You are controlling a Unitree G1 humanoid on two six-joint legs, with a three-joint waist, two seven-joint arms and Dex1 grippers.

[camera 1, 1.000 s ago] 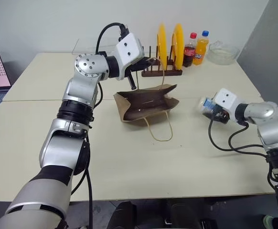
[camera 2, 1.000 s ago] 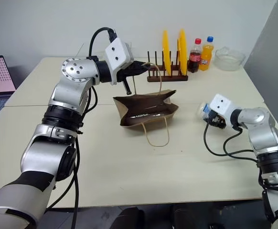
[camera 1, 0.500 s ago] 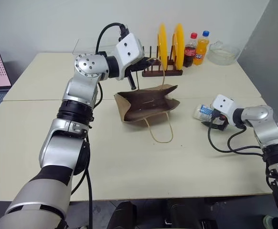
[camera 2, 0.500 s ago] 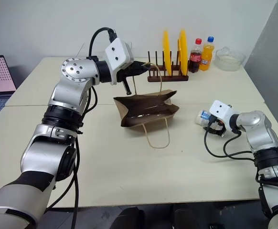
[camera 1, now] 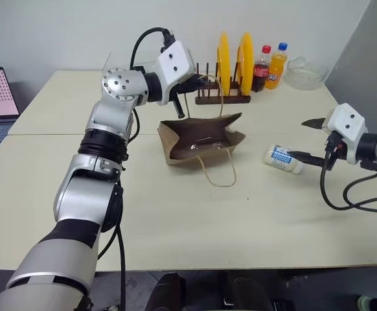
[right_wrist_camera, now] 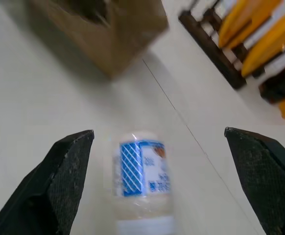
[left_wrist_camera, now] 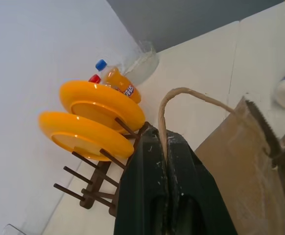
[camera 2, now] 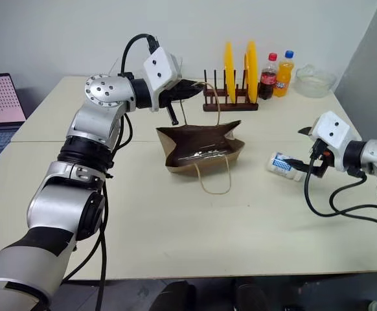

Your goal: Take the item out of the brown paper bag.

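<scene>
**Item Lying Outside the Bag, Right Jaws Spread**

The left gripper (left_wrist_camera: 166, 161) is pinching one loop handle (left_wrist_camera: 181, 93) of the brown paper bag (camera 1: 201, 139), its two fingers pressed together on the twisted paper. The bag is hanging directly below this gripper, its body tipped and its mouth standing open. The second handle (camera 1: 217, 175) is hanging loose on the near side of the bag.

The right gripper (camera 2: 303, 146) is hovering above the table with its fingers (right_wrist_camera: 66, 161) spread wide and nothing between them. The item (right_wrist_camera: 142, 181), a small white bottle with a blue label, is lying on its side on the table just ahead of this gripper and below it, apart from both fingers. It is resting well clear of the bag, between the bag and the right gripper.

A plate rack (camera 1: 221, 97) holding two yellow plates (camera 1: 243, 55) is standing beyond the left gripper, with two drink bottles (camera 1: 268, 65) beside it.
</scene>
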